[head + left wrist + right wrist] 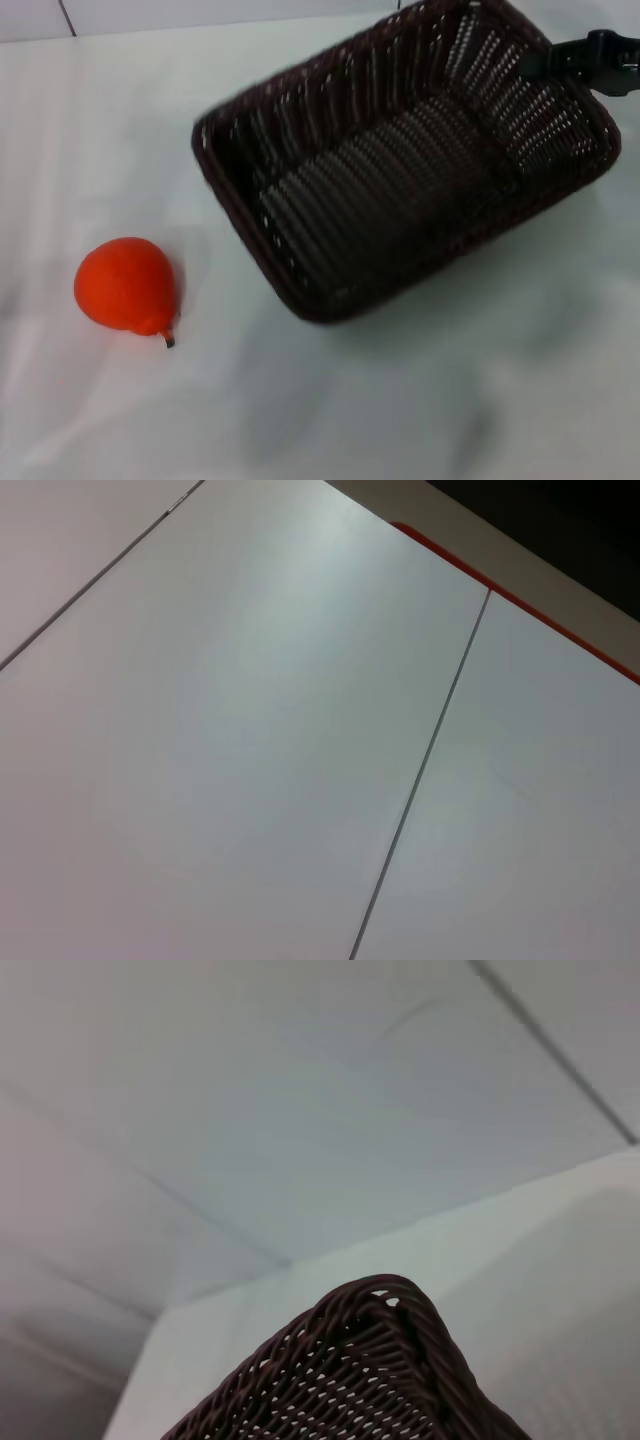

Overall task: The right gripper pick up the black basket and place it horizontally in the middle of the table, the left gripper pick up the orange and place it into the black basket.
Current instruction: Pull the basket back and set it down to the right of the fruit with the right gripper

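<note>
The black basket (pixel 400 165) is a large dark woven wicker basket that is held at a diagonal above the middle and right of the white table (pixel 420 400), with its open side up. My right gripper (pixel 548 62) reaches in from the right edge and is shut on the basket's far right rim. One corner of the basket (pixel 370 1380) fills the bottom of the right wrist view. The orange (pixel 125 285) sits on the table at the left, apart from the basket, with its short dark stem pointing towards me. My left gripper is out of view.
The table's far edge meets a pale wall (pixel 200 12) at the back. The left wrist view shows white panels with thin seams, a red strip (pixel 500 590), and a beige and dark area beyond.
</note>
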You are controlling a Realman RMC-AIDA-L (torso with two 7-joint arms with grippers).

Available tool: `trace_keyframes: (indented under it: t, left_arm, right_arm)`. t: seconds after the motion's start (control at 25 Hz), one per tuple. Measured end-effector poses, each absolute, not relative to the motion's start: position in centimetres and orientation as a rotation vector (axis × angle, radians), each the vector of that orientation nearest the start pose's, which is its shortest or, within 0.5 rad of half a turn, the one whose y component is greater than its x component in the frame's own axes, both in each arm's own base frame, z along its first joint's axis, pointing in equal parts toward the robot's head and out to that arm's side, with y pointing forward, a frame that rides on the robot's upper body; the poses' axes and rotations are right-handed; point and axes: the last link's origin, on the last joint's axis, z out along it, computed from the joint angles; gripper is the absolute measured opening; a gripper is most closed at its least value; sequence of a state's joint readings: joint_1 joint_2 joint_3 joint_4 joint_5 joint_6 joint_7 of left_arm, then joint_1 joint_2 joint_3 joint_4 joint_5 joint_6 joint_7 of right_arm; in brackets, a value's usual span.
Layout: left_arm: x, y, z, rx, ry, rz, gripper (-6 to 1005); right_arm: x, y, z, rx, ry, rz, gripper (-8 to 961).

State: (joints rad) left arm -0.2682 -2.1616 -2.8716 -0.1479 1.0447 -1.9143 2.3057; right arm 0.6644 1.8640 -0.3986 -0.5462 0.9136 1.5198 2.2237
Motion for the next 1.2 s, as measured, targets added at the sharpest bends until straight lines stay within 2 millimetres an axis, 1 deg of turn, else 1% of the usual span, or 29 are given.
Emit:
trace_keyframes:
  t: [0.16,0.28,0.64,0.92,1.08,1.2]
  left_arm:
    - [-32.0,22.9,6.3,-1.248,-0.433,-1.484,860]
    - [-32.0,22.8,6.3,-1.246,-0.434,-1.482,860]
    - [-32.2,22.8,6.3,-1.244,-0.443,-1.472,859]
    - [-32.5,22.8,6.2,-1.242,-0.459,-1.456,859]
    - [-32.6,23.0,6.2,-1.242,-0.469,-1.450,859]
    - [-32.6,23.1,6.1,-1.244,-0.474,-1.448,859]
  right_arm:
    - [29.8,37.9,8.0,-1.608,-1.953,-0.386,201]
    - [30.0,37.9,6.6,-1.628,-1.885,-0.396,203]
    - [29.7,37.8,2.7,-1.684,-1.787,-0.406,207]
    - [29.4,37.5,0.8,-1.710,-1.705,-0.362,211]
    - [29.4,37.3,0.3,-1.718,-1.693,-0.356,213]
    - [29.6,37.1,0.2,-1.724,-1.685,-0.354,395]
